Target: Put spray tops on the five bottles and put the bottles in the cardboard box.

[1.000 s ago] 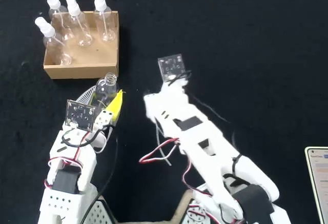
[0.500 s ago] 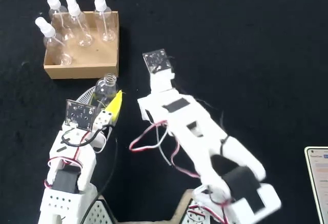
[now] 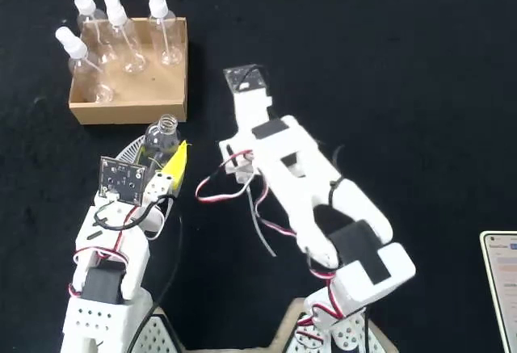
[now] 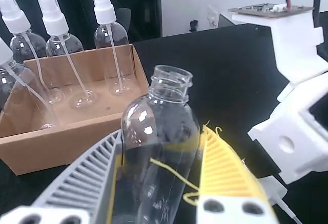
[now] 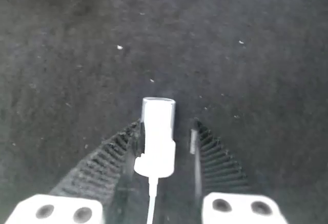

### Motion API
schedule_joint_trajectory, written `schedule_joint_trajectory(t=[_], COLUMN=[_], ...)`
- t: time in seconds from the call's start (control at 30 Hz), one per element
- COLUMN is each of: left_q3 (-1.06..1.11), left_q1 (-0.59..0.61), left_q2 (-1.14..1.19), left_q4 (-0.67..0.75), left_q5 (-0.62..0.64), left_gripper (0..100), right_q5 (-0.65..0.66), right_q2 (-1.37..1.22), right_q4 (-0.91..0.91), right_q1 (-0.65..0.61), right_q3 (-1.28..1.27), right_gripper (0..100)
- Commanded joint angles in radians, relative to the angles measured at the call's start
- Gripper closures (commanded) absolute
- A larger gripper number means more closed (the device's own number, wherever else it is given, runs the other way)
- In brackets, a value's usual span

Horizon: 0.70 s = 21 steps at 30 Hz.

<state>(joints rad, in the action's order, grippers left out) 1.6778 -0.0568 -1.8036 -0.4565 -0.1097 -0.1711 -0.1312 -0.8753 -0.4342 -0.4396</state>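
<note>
**Open bottle upright, spray top not yet held**

High view: the left gripper [image 3: 161,149] clasps the uncapped bottle [image 3: 165,132] upright, just beside the cardboard box [image 3: 129,112] holding four capped bottles [image 3: 119,34]. The right arm [image 3: 279,155] hangs near, on the bottle's right.

Left wrist view: the open neck points up.

Right wrist view: the right gripper [image 5: 168,126] is open around the spray top [image 5: 156,131], long axis along the fingers. Its tube probably must point down into that neck.
</note>
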Motion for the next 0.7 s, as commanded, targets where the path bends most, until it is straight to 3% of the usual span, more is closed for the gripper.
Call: schedule_joint_trajectory(t=[0.0,0.27,0.5,0.67], left_q3=[0.021,0.021,0.021,0.021], left_q1=[0.007,0.007,0.007,0.008], left_q2=[-0.017,-0.017,-0.017,-0.017], left_q4=[0.002,0.006,0.006,0.000], left_q5=[0.008,0.006,0.005,0.005], left_gripper=[94,94,94,94], right_q5=[-0.002,0.000,0.002,0.002], right_q2=[-0.038,-0.209,-0.226,-0.168], right_q4=[-0.106,-0.193,-0.255,-0.261], right_q1=[0.011,-0.017,-0.015,-0.015], right_q3=[0.113,0.249,0.282,0.277], right_gripper=[76.9,76.5,97.9,98.8])
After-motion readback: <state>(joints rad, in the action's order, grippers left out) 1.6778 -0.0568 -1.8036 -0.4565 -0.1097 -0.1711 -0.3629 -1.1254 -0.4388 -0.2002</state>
